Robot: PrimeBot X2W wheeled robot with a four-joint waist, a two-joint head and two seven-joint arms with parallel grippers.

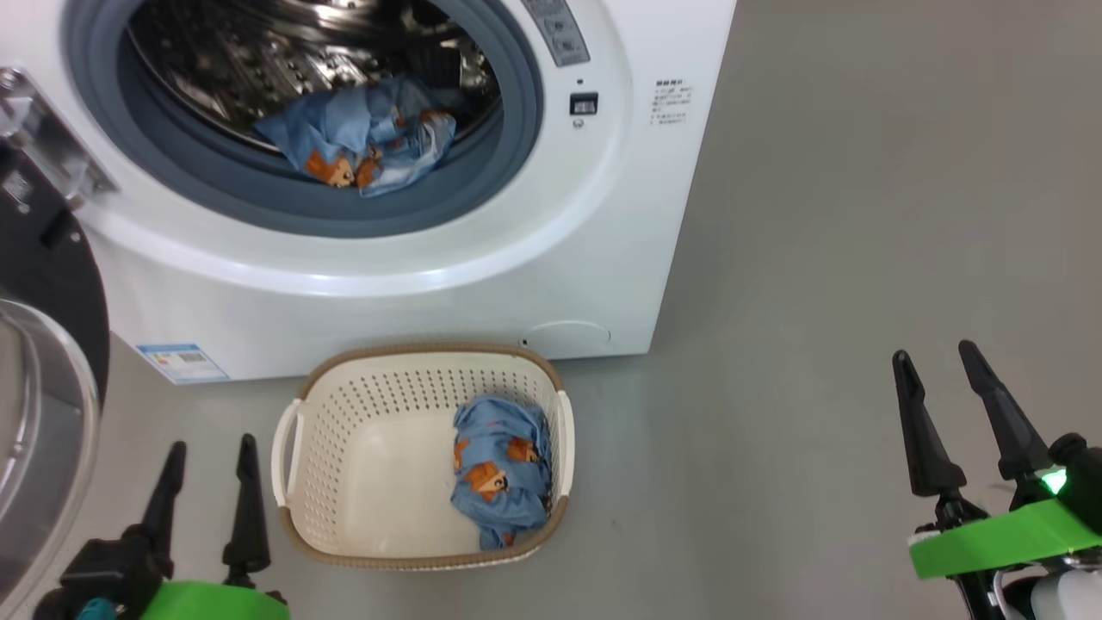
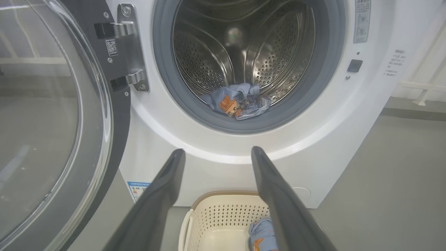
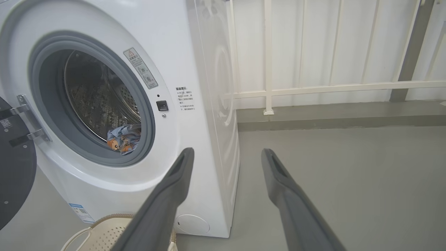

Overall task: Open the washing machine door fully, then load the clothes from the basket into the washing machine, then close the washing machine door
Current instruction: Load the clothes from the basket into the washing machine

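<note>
Clothes bundle (image 1: 501, 469) lay in basket (image 1: 422, 349), right side; left gripper (image 1: 213, 446) just left of it, right gripper (image 1: 934, 351) well right; both spread, empty.

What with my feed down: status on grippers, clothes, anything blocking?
Left gripper open, empty. Right gripper open, empty. One bundle in drum, other bundle in basket. Door open, nothing blocking.

A white metal railing (image 3: 331, 88) of slim upright bars and one horizontal rail stood at the back of the room. Behind the railing lay a plain white surface (image 3: 313, 42), wall or panel. Under the railing ran a low grey kerb (image 3: 331, 118). At the railing's right end in the right wrist view rose a dark grey upright post (image 3: 411, 52). Before the railing spread a smooth matte grey floor (image 3: 366, 167), softly and evenly lit.
</note>
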